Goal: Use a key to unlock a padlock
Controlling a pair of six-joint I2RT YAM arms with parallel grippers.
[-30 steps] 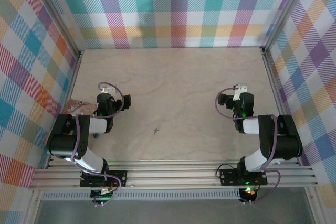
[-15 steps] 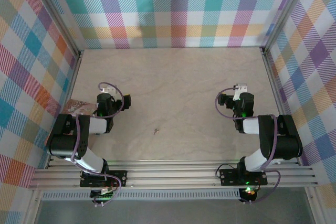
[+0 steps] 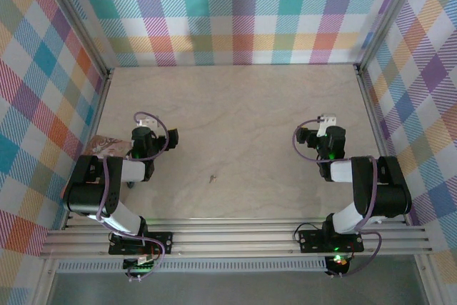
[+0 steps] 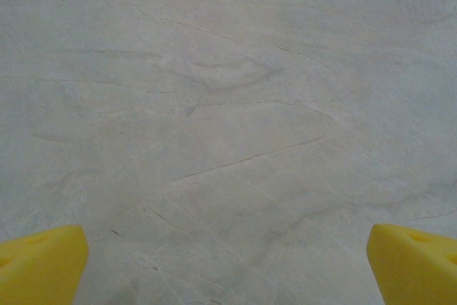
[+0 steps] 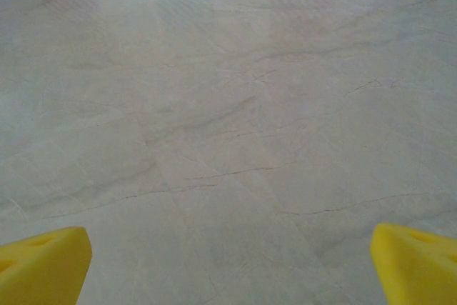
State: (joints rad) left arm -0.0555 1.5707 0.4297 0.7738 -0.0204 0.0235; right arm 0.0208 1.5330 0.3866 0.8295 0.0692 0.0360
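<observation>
Gaping wide, holding nothing: left gripper (image 4: 228, 266), right gripper (image 5: 228, 266). Thin key (image 3: 212, 178) lying at 6 o'clock of table (image 3: 250, 105) centre. padlock (image 3: 130, 185) seemingly peeking from under left arm (image 3: 107, 176), 9 o'clock of key. Best approach, I'm judging: descending plumb, pinching low.

pale marble-patterned table (image 3: 235, 112), plaid walls (image 3: 235, 12).

Pale marble-veined bench (image 3: 243, 105). Small dark key (image 3: 212, 178) lies alone near front centre. Pink box (image 3: 107, 146) at left edge, partly covered. The padlock (image 3: 129, 185) sits near it, frontward.
</observation>
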